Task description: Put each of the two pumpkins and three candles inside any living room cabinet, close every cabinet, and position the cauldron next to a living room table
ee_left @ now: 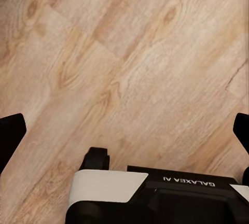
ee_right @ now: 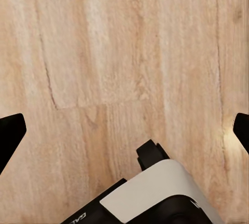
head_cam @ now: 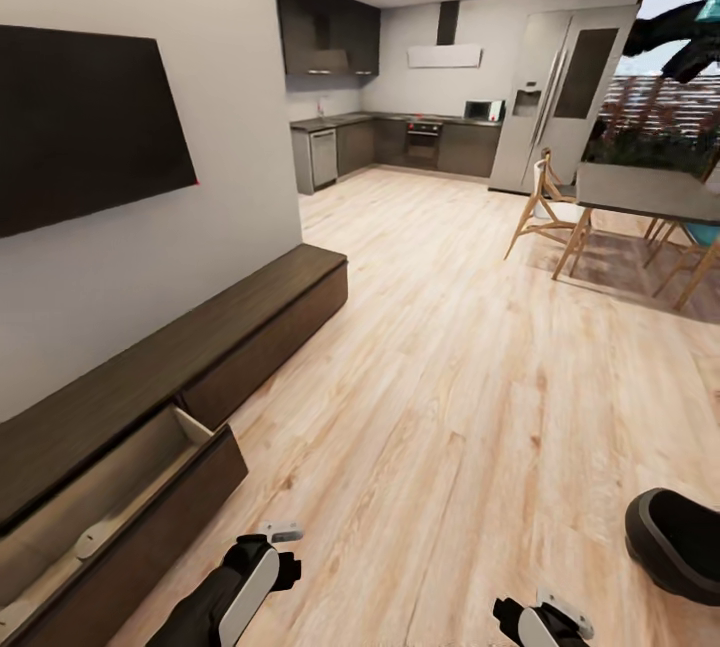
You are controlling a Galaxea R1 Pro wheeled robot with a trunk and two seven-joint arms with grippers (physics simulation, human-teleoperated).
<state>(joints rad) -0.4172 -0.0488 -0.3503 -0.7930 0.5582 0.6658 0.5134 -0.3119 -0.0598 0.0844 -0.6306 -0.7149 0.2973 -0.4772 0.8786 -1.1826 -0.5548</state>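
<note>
The long dark-brown cabinet [head_cam: 230, 327] runs along the left wall. Its near drawer [head_cam: 150, 502] is pulled out, pale beige inside, with small pale candles in it. The black cauldron [head_cam: 680, 542] sits tilted on the wood floor at the lower right, cut by the picture's edge. My left gripper [head_cam: 272, 552] [ee_left: 124, 130] hangs over bare floor just right of the open drawer, open and empty. My right gripper [head_cam: 545, 615] [ee_right: 124, 130] is open and empty over the floor, left of the cauldron. The pumpkins and the living-room table are out of view.
A dark TV [head_cam: 80, 127] hangs on the wall above the cabinet. A dining table [head_cam: 645, 192] with wooden chairs [head_cam: 545, 207] stands at the right. The kitchen counter [head_cam: 400, 142] and fridge [head_cam: 555, 97] are far ahead across wide wood floor [head_cam: 440, 367].
</note>
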